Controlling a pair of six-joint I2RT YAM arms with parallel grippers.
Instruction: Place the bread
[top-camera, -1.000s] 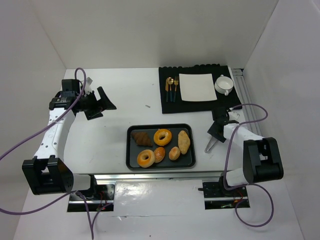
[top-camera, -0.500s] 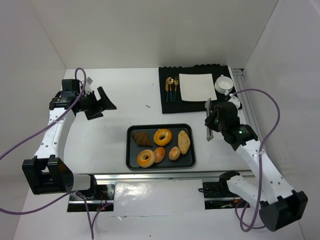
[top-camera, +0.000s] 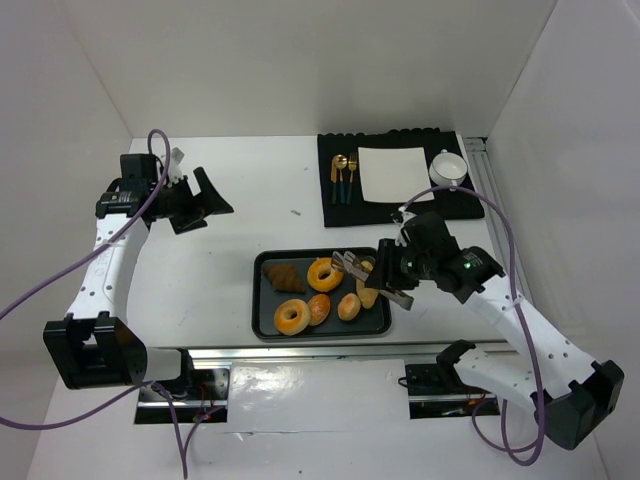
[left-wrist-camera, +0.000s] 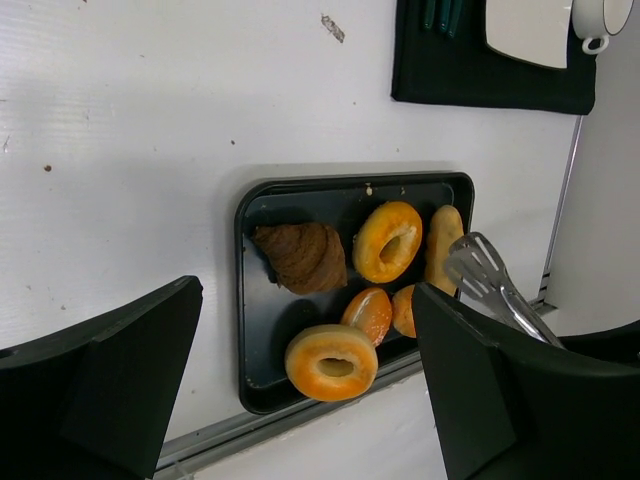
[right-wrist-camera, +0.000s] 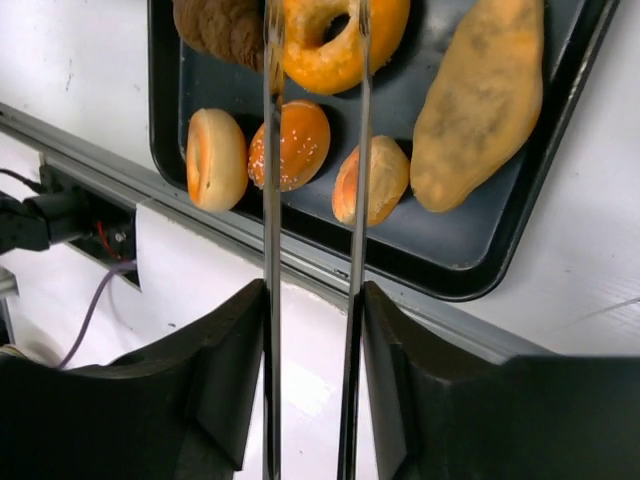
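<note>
1. The step in hand looks like the reach for a first piece. All six pieces of bread (top-camera: 318, 308) lie in the black tray (top-camera: 262, 318) near the front edge of the table (top-camera: 240, 170), and none is anywhere else.
2. The right pincer (right-wrist-camera: 310, 310) is closed on the handle end of a pair of metal tongs (right-wrist-camera: 271, 230), whose two blades stand apart. In the right wrist view the blade tips sit on either side of a ring doughnut (right-wrist-camera: 340, 40), just beside the croissant (top-camera: 284, 277). Whether the tips touch the doughnut I cannot tell.
3. The left pincer (top-camera: 205, 208) is wide open and holds nothing. It hangs over the left of the table, well apart from the tray.
4. The next move probably calls for lowering the tongs so the blades flank the doughnut, then squeezing harder to bring them together on it. The croissant is close on one side and the long roll (right-wrist-camera: 482, 110) near on the other, so the blades need to slip into the gaps without nudging either.
5. Once gripped, the doughnut would need a straight lift. A likely place to set it down is the white plate (top-camera: 395, 173) on the black mat (top-camera: 345, 212) at the back.
</note>
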